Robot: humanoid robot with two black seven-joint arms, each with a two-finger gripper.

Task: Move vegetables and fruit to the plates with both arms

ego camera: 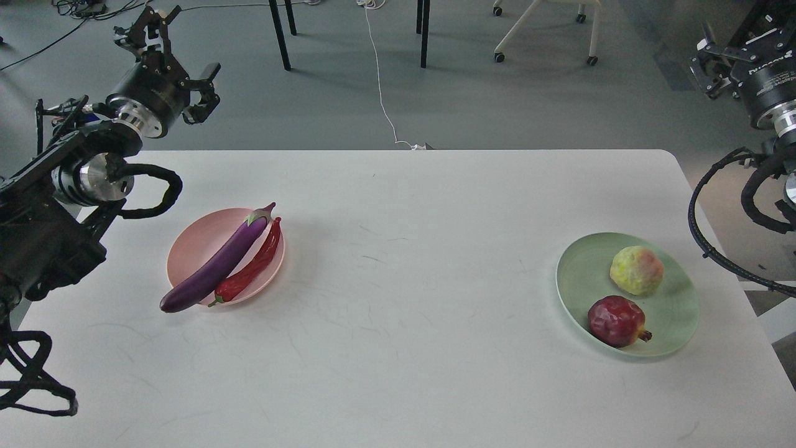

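The left gripper (168,59) was raised beyond the table's far left corner, its black claw fingers spread wide and holding nothing. The right gripper (715,65) hung off the far right corner, partly cut by the frame's edge its fingers spread apart. Both arms stood clear of the white table (410,261), leaving a broad bare stretch between the two plates and open room along the near edge.

On the left, the pale pink plate (193,249) carried the purple eggplant (217,264), laid diagonally with its grey-green cap at the plate's far rim and its rounded end overhanging the near rim onto the tabletop. The wrinkled red chili pepper (252,264) lay touching it on the right side, green stem pointing toward the near rim.

Well apart, near the table's right edge, the larger pale green plate (581,280) held the bumpy yellow-green fruit (636,270) with its pink blush toward the far side, and the dark red pomegranate-like ball (617,321) just in front of it, its small crown pointing right. The two fruits sat close but not touching.
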